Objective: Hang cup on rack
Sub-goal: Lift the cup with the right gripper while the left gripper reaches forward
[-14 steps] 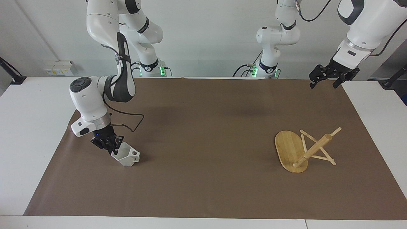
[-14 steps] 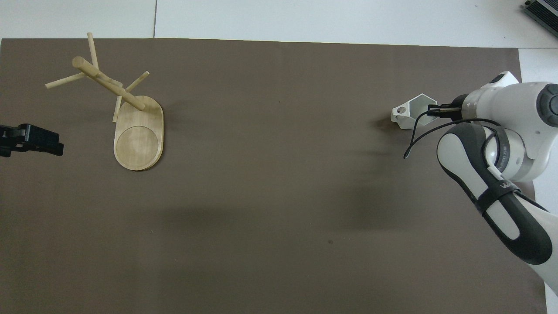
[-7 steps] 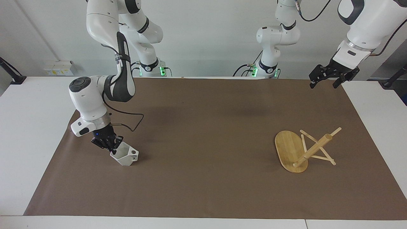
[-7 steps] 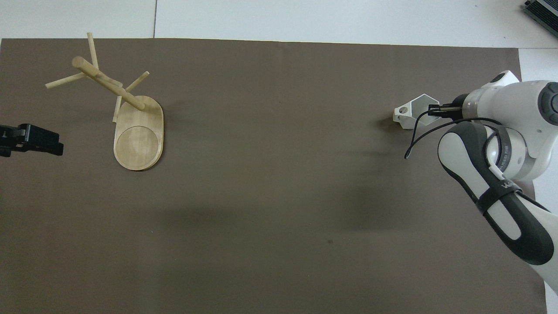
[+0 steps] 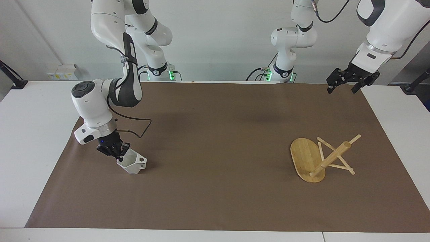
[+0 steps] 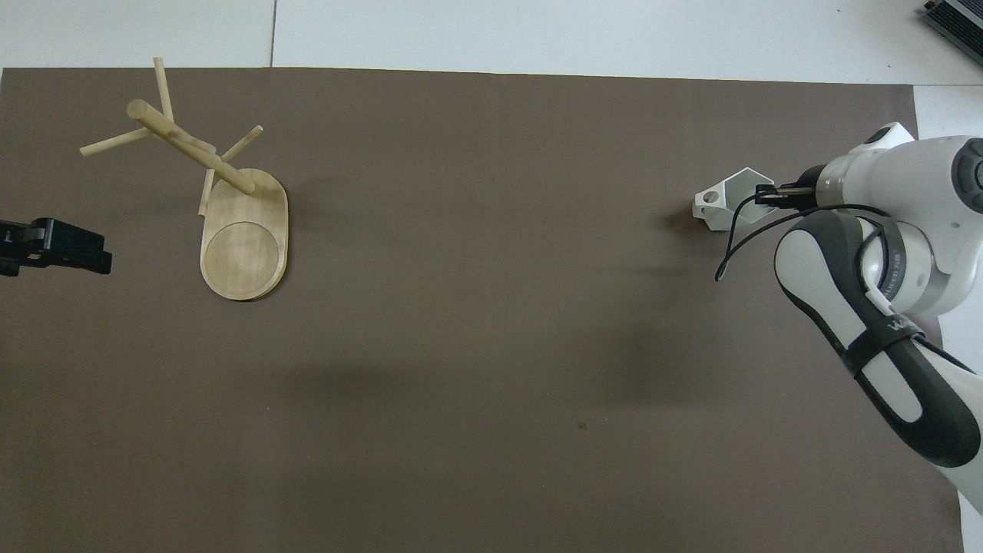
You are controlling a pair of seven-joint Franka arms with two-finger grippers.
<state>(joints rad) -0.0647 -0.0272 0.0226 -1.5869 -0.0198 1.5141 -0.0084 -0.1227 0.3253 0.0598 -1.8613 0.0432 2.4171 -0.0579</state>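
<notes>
1. The cup (image 5: 132, 164) sits at lower left of the facing view, on the brown mat (image 5: 215, 141), toward the right arm's end of the table.
2. The right gripper (image 5: 117, 155) meets the cup's rim, clamped on it.
3. The rack (image 5: 322, 158) stands at lower right, toward the left arm's end, well apart from the cup.
4. The left gripper (image 5: 346, 84) hangs at upper right, over the mat's corner.
</notes>
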